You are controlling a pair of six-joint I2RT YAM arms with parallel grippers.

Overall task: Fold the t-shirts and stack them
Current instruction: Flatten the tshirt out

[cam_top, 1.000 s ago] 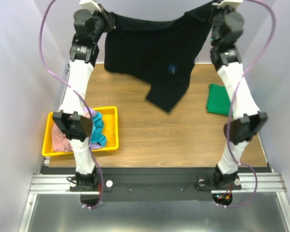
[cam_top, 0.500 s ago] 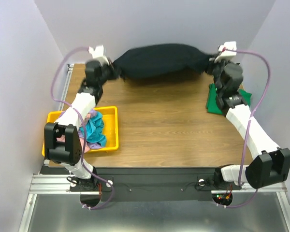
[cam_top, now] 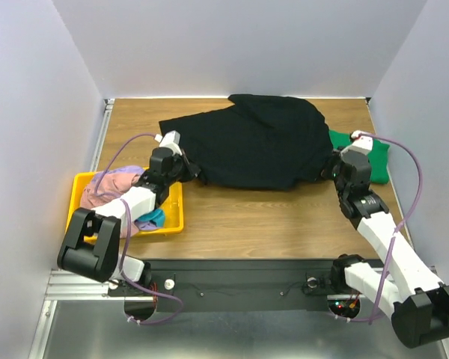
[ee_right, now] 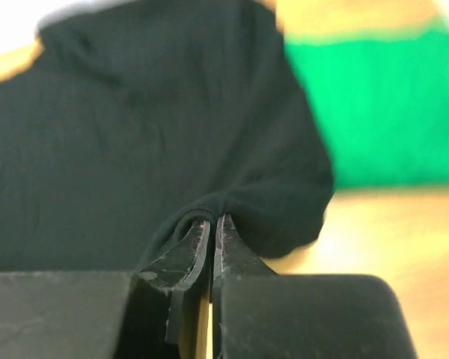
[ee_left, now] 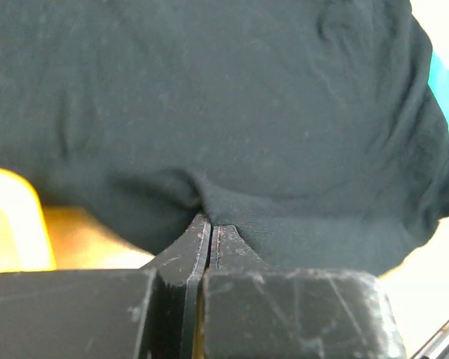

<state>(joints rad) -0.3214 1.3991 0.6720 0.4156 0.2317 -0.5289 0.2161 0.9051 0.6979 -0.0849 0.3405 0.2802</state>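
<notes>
1. The left gripper (cam_top: 190, 170) is pinched closed on the near-left edge of the black t-shirt (cam_top: 254, 142). In the left wrist view its fingers (ee_left: 194, 243) press together with a fold of black cloth caught at the tips.
2. The right gripper (cam_top: 331, 166) is clamped on the near-right edge of the black t-shirt, with a small pinch of cloth between its closed tips.
3. The black t-shirt lies rumpled on the wooden table (cam_top: 269, 217), spread between the two grippers.
4. The green t-shirt (cam_top: 379, 160) lies flat to the right of the black t-shirt, touching its right edge.
5. The yellow bin (cam_top: 176, 213) sits to the near left of the black t-shirt, just beside the left gripper.
6. The bin holds a dusty-pink t-shirt (cam_top: 112, 183) and a teal t-shirt (cam_top: 156, 218), both partly hidden by the left arm (cam_top: 135, 200).
</notes>
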